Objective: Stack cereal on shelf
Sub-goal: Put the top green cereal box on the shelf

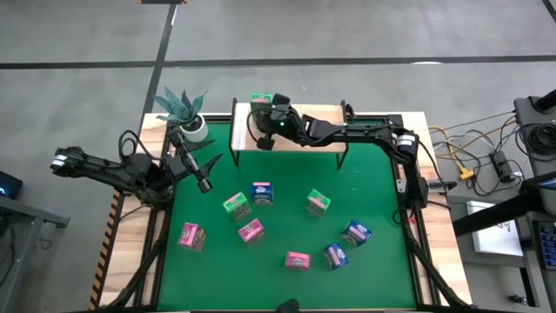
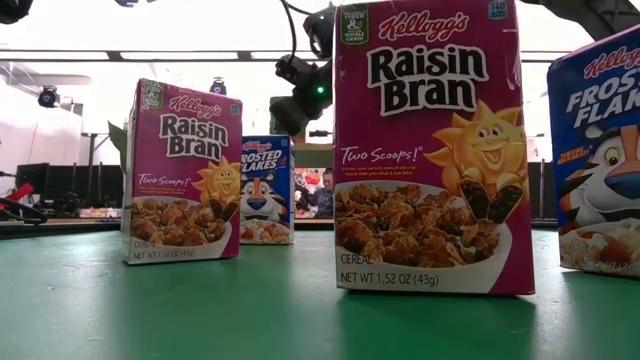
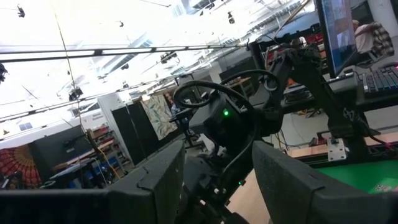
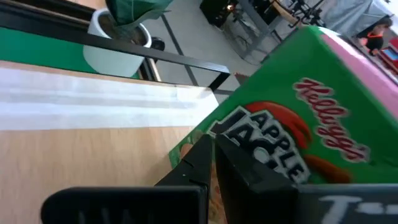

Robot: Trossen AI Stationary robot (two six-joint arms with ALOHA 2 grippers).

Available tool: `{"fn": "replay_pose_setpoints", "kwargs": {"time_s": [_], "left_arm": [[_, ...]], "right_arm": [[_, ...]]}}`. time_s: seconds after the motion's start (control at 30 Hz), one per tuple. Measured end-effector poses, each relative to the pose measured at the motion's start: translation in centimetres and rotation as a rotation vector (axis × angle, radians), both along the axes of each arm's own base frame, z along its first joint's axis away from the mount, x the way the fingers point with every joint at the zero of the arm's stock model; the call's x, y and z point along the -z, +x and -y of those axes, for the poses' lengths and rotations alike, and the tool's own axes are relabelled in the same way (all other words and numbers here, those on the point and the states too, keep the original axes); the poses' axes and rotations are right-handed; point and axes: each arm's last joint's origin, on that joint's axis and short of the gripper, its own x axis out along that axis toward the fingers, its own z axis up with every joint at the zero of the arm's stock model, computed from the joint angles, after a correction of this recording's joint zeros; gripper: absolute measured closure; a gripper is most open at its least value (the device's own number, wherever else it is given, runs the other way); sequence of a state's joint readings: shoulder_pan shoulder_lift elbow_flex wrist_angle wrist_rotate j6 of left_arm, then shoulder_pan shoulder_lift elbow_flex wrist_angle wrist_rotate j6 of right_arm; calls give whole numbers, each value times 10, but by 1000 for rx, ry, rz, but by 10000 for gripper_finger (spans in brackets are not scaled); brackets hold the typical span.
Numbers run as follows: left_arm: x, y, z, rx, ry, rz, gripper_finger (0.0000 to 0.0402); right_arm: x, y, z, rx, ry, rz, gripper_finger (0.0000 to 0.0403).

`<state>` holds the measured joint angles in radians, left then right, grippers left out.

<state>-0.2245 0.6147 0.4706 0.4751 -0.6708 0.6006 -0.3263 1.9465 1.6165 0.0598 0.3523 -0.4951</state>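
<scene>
A pink Raisin Bran box [image 2: 432, 150] stands upright nearest the low camera on the green counter [image 2: 250, 310]. Over the shelf [image 1: 323, 139], the right gripper [image 4: 211, 162], fingers pressed together, touches a tilted green cereal box [image 4: 292, 124]. The left gripper [image 1: 205, 183] hangs part-open, empty, beside a potted plant [image 1: 184, 111].

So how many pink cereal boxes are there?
3, all on the green table: one near its left edge, one towards the middle, one nearer the front. None seems hidden.

Overhead looks down; low camera faces boxes closely.
</scene>
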Motion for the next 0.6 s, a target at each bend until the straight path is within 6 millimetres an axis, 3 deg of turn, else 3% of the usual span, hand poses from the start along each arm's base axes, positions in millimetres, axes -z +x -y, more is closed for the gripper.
{"fn": "replay_pose_setpoints", "kwargs": {"time_s": [0.33, 0.6], "left_arm": [[0, 0, 0, 0, 0, 0, 229], [0, 0, 0, 0, 0, -1, 229]], "right_arm": [[0, -2, 0, 6, -20, -45, 391], [-10, -16, -2, 54, -11, -131, 390]]}}
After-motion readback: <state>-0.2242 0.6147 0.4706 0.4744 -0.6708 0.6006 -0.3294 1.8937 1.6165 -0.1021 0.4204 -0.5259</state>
